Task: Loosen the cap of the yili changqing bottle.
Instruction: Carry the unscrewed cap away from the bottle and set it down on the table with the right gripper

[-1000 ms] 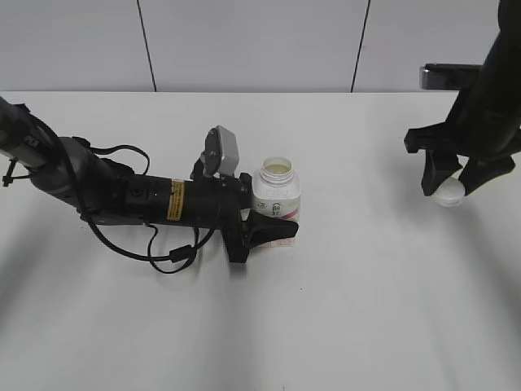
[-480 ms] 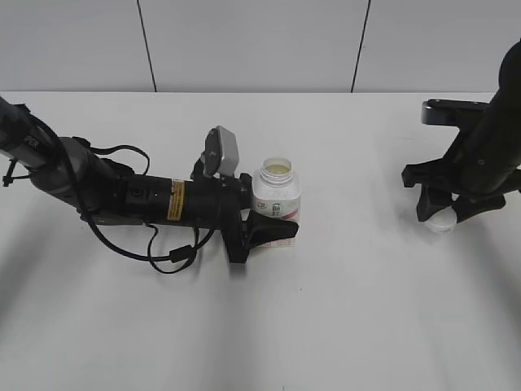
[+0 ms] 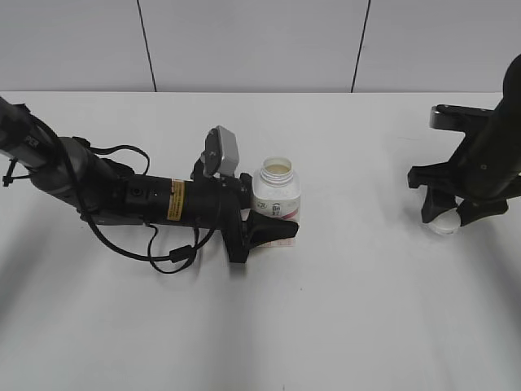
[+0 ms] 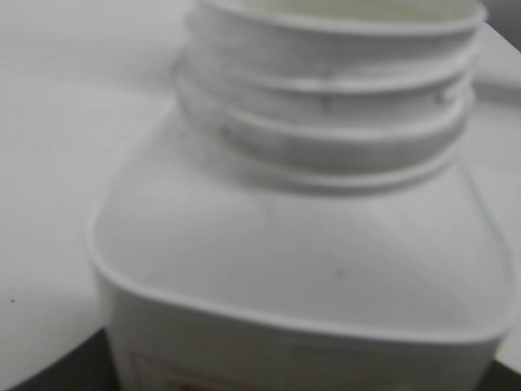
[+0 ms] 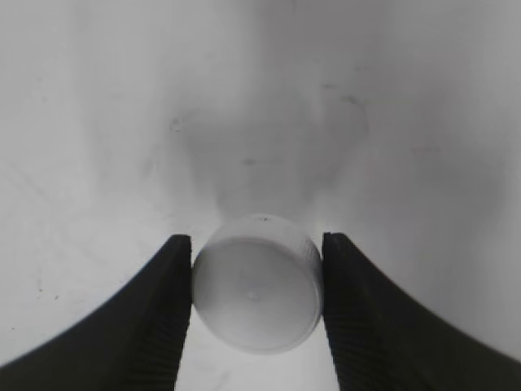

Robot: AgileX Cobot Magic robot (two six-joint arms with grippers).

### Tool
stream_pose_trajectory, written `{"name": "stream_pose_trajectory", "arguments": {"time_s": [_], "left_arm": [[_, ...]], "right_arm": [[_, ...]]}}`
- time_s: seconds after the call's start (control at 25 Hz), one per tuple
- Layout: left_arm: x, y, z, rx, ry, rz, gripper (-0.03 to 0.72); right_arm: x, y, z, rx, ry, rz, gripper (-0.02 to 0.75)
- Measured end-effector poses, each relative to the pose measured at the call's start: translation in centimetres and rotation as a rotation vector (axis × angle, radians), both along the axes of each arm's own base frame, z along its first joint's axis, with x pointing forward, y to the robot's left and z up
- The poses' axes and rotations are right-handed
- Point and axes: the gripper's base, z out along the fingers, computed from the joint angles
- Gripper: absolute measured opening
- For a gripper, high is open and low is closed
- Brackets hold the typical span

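The yili changqing bottle (image 3: 277,194) stands upright mid-table with its wide threaded neck open and no cap on it. It fills the left wrist view (image 4: 301,244). My left gripper (image 3: 273,226) is shut on the bottle's lower body from the left. The small white cap (image 3: 444,221) is off the bottle, far to the right. My right gripper (image 3: 444,213) is shut on it, low over the table. In the right wrist view the cap (image 5: 256,289) sits between the two black fingers of that gripper (image 5: 256,241), touching both.
The white table (image 3: 342,326) carries nothing else. My left arm and its cables (image 3: 122,199) lie low along the table's left half. A grey panelled wall (image 3: 244,41) stands behind the table's far edge.
My right gripper has come down toward the table with the cap in it and shifted slightly. The left arm and the bottle have not moved.
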Motion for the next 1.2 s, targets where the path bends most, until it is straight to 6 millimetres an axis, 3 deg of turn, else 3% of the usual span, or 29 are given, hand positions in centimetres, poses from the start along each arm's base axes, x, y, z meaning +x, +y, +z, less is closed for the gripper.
{"name": "stream_pose_trajectory", "arguments": {"time_s": [0.36,0.6,1.2], "left_arm": [[0.0,0.0,0.0,0.000,0.000,0.000,0.405],[0.0,0.0,0.0,0.000,0.000,0.000,0.405],[0.0,0.0,0.0,0.000,0.000,-0.001,0.405]], "right_arm": [[0.1,-0.6,-0.1,0.005,-0.001,-0.026,0.386],[0.2,-0.6,-1.4,0.005,0.032,-0.032,0.386],[0.2,-0.5,-1.4,0.032,0.032,-0.077,0.386]]}}
